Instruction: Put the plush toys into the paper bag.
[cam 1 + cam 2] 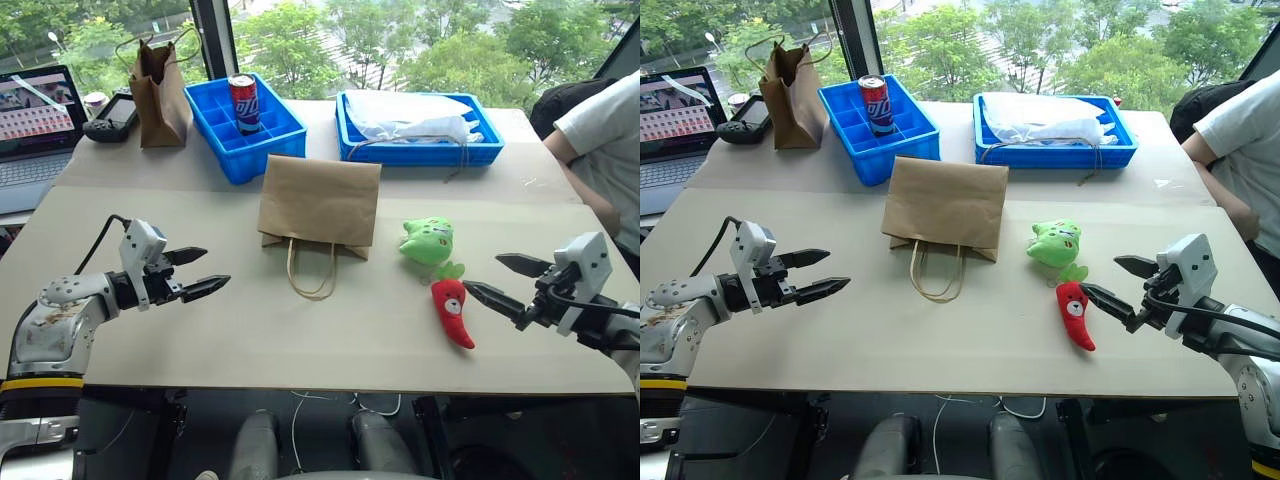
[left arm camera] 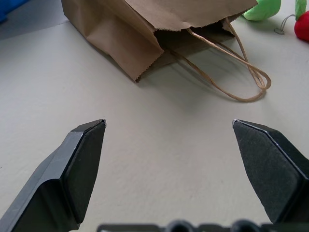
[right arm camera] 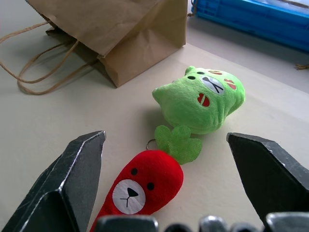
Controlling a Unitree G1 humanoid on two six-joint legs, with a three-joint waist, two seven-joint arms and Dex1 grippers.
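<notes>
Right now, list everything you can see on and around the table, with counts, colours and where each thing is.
paper bag: one, light brown, lying flat mid-table, handles toward the robot
green plush toy: one, right of that bag
red chili plush toy: one, just in front of the green one
darker paper bag: one, upright, far left
blue crates: two, far side; the left holds a red can, the right a white plastic bag
laptop: one, far left edge
black controller: one, beside the laptop
person: one, white sleeve, right edge
left gripper: open, front left
right gripper: open, near the chili

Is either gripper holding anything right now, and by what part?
Nothing is held: left gripper and right gripper are open, chili toy and green toy lie untouched.
</notes>
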